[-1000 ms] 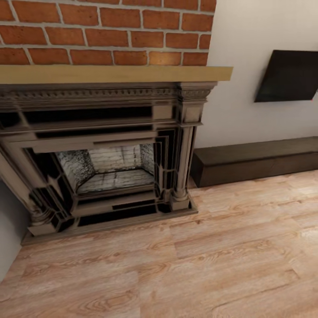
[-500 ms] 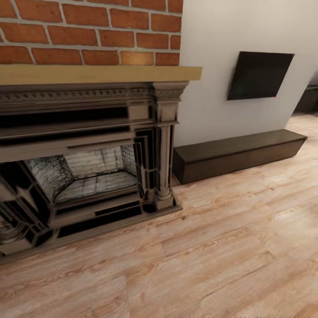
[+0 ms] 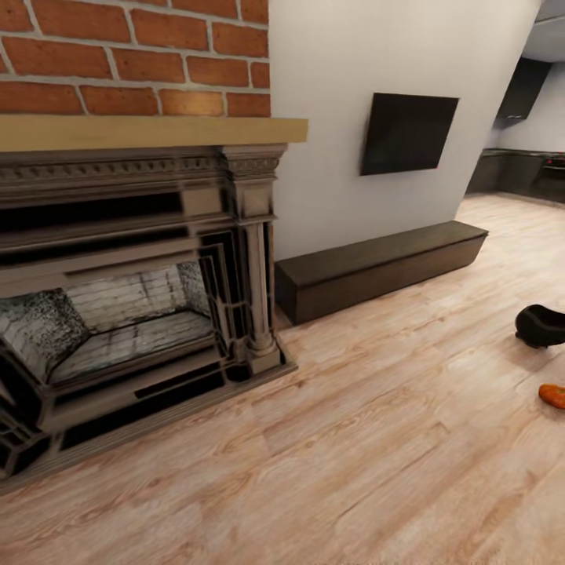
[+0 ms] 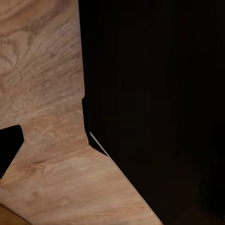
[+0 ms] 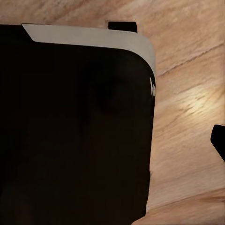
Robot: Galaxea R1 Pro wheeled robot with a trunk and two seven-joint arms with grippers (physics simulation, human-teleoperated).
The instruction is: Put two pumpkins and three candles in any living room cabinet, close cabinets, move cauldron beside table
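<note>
Head view: cauldron (image 3: 543, 325) & one pumpkin (image 3: 553, 395) sit on floor (image 3: 377, 439) at right edge, cabinet (image 3: 380, 267) shut along wall; pumpkin prob light, rigid, ribbed—grip across body; can't tell either gripper's opening.

Nothing here can be read. The dark wall screen (image 3: 408, 133) is blank, the brick fireplace (image 3: 133, 259) and the long low cabinet (image 3: 377, 267) carry no lettering, and the cauldron (image 3: 541, 324) and pumpkin (image 3: 553, 395) on the wooden floor (image 3: 353, 439) bear no label or mark.
</note>
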